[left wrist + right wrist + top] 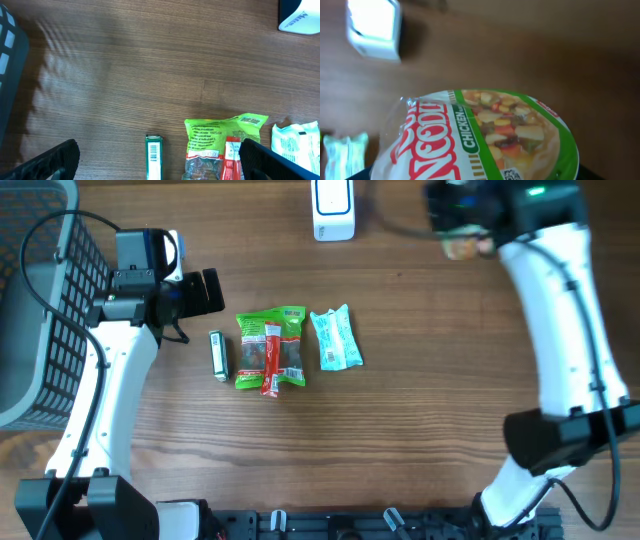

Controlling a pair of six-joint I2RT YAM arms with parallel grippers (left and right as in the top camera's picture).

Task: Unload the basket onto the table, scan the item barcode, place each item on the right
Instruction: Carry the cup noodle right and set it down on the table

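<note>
1. We found the overhead view bright, even and sharp except around the moving right tool; shadows were faint.
2. In the left wrist view a pale sheen lay on the wood; the basket [7, 75] cast a ribbed shadow.
3. The right wrist view was dim and blurred; the scanner [372, 27] glared white; the noodle cup [485, 135] looked sharp.

"NOODLE", "CHICKEN" on noodle cup [485, 135]

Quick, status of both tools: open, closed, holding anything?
Left tool: open, nothing in it.
Right tool: closed on the noodle cup.
</note>
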